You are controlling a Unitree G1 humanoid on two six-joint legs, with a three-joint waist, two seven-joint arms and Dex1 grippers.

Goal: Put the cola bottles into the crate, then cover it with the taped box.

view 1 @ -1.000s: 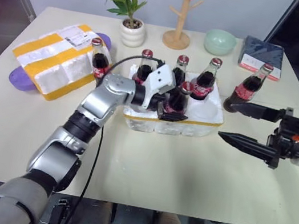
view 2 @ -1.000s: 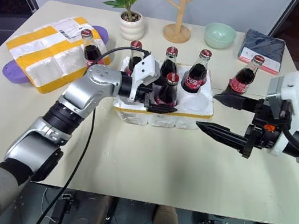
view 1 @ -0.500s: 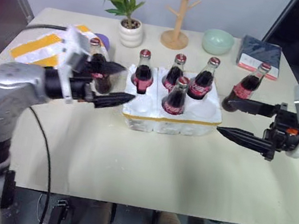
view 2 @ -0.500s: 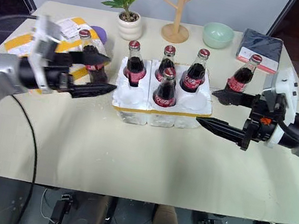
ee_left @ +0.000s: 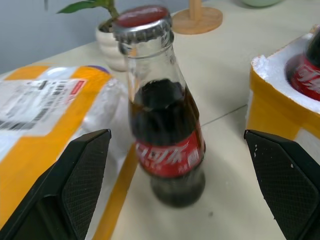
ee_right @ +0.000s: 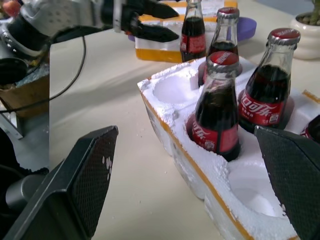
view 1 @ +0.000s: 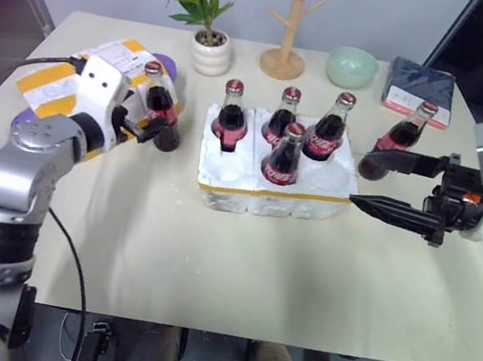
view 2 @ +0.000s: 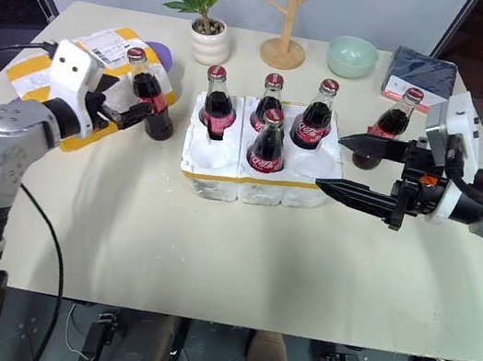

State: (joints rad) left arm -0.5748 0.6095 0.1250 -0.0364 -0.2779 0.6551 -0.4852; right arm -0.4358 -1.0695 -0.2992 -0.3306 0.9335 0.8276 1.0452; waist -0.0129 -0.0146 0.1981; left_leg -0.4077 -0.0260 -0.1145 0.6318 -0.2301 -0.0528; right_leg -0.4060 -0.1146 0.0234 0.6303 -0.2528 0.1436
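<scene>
The white foam crate (view 1: 276, 196) with a yellow strip sits mid-table and holds several cola bottles (view 1: 285, 156). One more bottle (view 1: 158, 110) stands on the table beside the taped box (view 1: 48, 83), which lies flat at the left. My left gripper (view 1: 147, 124) is open, and its fingers (ee_left: 80, 170) flank this bottle without touching it. Another bottle (view 1: 403, 139) stands on the table right of the crate. My right gripper (view 1: 364, 176) is open and empty. It points at the crate's right end, with its far finger close to that bottle.
Along the back edge stand a potted plant (view 1: 212, 40), a wooden peg stand (view 1: 287, 53), a green bowl (view 1: 355, 67) and a dark notebook (view 1: 422, 86). A purple object (view 1: 170, 66) pokes out from under the taped box. A black cable trails from my left arm.
My left gripper left the front bottle standing in the crate and swung left to the loose bottle by the taped box. The right gripper stayed where it was.
</scene>
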